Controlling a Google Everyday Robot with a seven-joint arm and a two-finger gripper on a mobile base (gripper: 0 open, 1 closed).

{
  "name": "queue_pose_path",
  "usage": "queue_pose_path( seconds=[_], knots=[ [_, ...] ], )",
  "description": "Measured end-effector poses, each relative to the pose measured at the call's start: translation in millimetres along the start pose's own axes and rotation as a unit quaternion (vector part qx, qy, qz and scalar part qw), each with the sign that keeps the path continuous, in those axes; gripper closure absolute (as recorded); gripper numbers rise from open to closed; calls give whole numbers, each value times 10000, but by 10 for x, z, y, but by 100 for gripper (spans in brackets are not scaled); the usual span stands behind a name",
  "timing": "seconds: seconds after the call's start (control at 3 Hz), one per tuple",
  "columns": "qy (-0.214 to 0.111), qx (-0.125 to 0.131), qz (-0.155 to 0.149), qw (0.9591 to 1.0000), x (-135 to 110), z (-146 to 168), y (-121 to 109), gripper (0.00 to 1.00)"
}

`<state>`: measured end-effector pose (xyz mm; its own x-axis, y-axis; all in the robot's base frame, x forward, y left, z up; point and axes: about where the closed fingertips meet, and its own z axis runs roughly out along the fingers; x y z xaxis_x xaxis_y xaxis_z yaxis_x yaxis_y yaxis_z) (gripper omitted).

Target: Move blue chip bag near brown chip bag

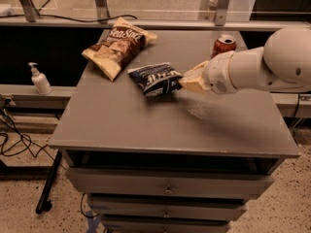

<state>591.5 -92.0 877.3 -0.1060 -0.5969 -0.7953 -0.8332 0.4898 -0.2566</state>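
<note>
Clamping the blue chip bag (155,79) at one end, the gripper (187,81) hangs near a red soda can (223,45); the brown chip bag (116,46) reads "Sea Salt".

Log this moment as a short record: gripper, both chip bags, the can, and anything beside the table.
gripper: over the table, right of centre, closed on the right end of the blue chip bag
blue chip bag: mid-table, just right of and in front of the brown chip bag
brown chip bag: lying flat, back left of the table
gap between bags: small; contact cannot be told
red soda can: upright, back right, behind the arm
pump bottle: on the ledge left of the table
</note>
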Motion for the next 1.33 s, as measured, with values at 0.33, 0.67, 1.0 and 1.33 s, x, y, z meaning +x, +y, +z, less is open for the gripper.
queue_pose_path(
  seconds=[0.33,0.67,1.0,1.33],
  knots=[
    [-99,340,88,9993,-6,175,-265,100],
    [-168,596,85,9980,-114,359,-396,100],
    [-270,687,113,9972,-264,535,-380,100],
    [-342,614,144,9974,-369,720,-257,100]
  ],
)
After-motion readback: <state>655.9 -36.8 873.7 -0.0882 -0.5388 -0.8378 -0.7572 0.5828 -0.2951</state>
